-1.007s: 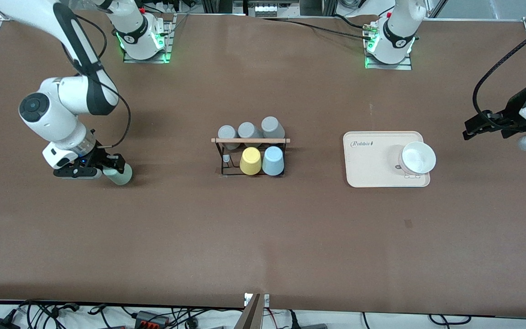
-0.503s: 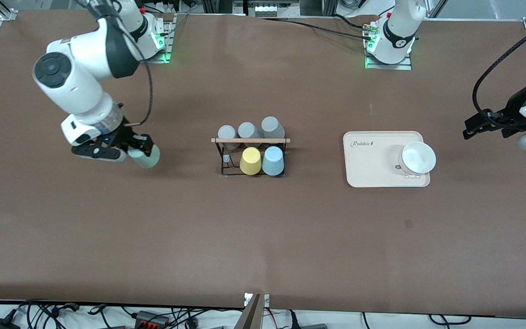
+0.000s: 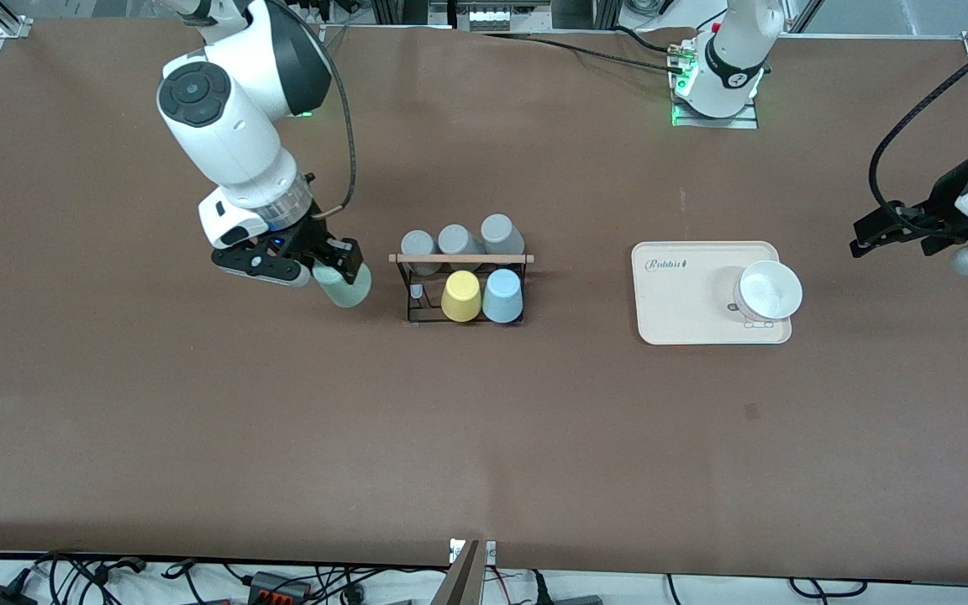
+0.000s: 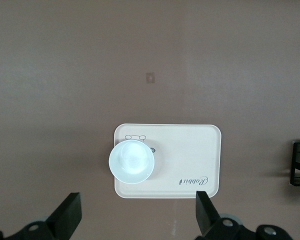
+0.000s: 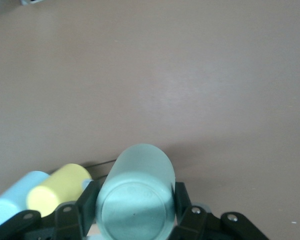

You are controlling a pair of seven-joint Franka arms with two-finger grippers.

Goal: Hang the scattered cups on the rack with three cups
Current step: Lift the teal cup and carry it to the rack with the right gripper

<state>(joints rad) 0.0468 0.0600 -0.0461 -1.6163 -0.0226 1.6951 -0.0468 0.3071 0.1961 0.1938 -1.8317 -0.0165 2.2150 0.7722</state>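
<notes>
A robotics lab: two white robot arms (image 3: pixel 236 126) bolted to a brown-covered table (image 3: pixel 484 437), cables and power strips (image 3: pixel 265 581) along its edge.

mint cup (image 3: pixel 344 286), yellow cup (image 3: pixel 461 296), blue cup (image 3: pixel 502 296), cream tray (image 3: pixel 686 302)

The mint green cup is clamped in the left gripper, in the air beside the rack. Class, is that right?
Wrong arm. The right gripper holds the mint green cup beside the rack; the front view shows it. The left gripper waits open, empty.

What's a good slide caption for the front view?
Right gripper carries the mint cup toward the rack; left gripper waits open.
</notes>
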